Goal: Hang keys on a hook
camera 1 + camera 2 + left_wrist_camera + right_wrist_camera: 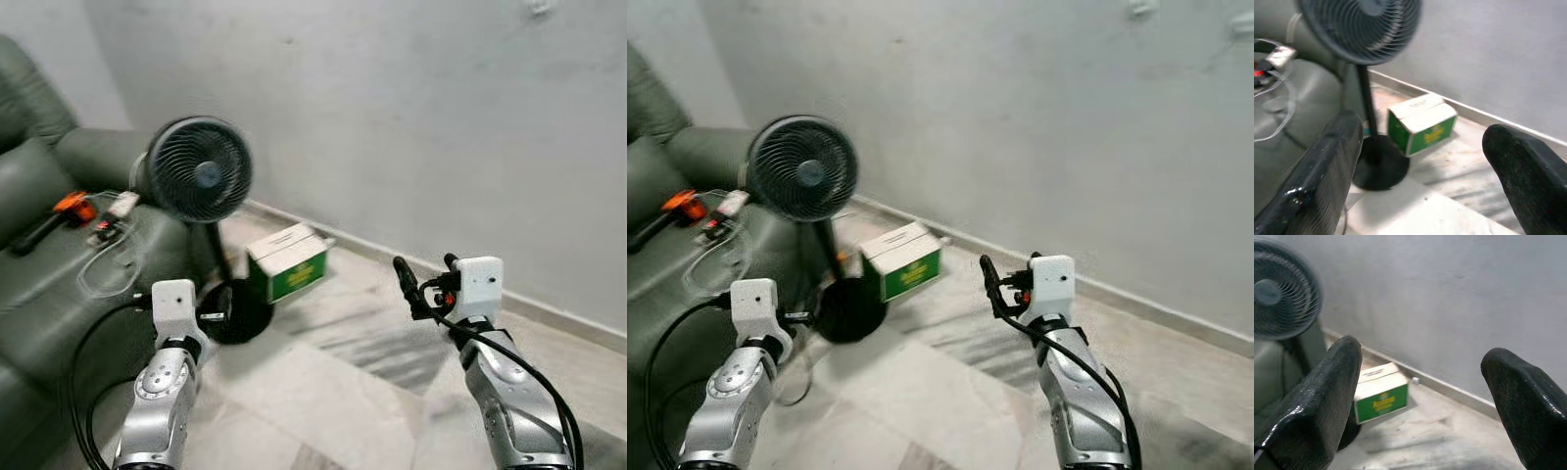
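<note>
I cannot make out any keys in these blurred views. Small white fittings (1141,8) sit high on the grey wall at the picture's top edge; whether they are hooks is unclear. My left gripper (217,305) is held low in front of me, open and empty, its fingers (1317,176) pointing toward the fan's base. My right gripper (427,276) is raised at the right, also open and empty, with wide-spread fingers (1322,401) facing the wall.
A black standing fan (199,168) stands on a round base (235,311) beside a dark green sofa (49,284). An orange-and-black object (71,207), a small white device (121,204) and a cable loop lie on the sofa. A green-and-white box (287,262) lies by the wall.
</note>
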`<state>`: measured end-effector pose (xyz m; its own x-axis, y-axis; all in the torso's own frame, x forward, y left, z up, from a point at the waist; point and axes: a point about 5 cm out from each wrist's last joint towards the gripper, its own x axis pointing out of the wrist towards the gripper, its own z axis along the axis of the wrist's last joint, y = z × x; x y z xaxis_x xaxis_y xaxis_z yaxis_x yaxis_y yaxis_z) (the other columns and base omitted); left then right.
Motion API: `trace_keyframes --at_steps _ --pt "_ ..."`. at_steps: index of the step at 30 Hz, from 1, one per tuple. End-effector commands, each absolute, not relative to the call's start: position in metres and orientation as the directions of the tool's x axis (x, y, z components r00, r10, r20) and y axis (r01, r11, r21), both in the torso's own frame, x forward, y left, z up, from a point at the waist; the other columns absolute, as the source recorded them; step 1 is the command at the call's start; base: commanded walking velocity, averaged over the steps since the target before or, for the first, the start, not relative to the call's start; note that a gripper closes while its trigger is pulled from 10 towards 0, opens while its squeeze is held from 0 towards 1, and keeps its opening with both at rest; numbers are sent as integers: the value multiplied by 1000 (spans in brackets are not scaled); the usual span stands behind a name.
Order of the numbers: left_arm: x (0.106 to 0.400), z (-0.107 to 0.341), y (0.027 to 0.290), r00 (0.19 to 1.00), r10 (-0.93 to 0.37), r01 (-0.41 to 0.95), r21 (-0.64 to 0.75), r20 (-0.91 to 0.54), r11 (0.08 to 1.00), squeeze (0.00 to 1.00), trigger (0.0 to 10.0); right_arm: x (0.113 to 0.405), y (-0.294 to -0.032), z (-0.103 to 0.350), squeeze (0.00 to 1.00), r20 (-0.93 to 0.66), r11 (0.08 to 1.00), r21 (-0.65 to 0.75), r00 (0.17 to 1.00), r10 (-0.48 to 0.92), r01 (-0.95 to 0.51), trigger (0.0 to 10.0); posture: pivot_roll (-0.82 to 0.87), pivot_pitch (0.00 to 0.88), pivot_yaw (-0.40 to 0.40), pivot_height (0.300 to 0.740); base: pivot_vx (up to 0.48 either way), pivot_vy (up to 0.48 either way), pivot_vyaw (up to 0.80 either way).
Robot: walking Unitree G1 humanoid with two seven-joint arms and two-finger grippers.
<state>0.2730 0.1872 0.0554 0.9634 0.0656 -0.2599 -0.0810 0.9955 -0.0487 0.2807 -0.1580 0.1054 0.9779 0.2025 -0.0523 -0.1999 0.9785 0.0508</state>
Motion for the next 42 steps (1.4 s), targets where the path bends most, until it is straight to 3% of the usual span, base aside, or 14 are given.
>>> trace_keyframes --at_steps 1,6,18,42 --pt "273 56 189 961 74 -90 -50 -266 995 0 10000 281 -156 107 0 -47 977 46 977 209 -207 10000 -50 0 72 740 0 0 -800" --pt "274 56 191 961 73 -89 -51 -268 995 0 10000 279 -156 106 0 -48 978 51 978 204 -202 10000 -52 0 75 740 0 0 -800" --pt "277 57 196 959 78 -103 -78 -274 992 0 10000 278 -156 108 0 -39 979 45 978 203 -201 10000 -53 0 78 740 168 0 0" --pt "274 56 195 956 51 -79 -87 -288 993 0 10000 274 -162 106 0 -44 985 32 985 168 -167 10000 -52 0 84 740 379 280 0"
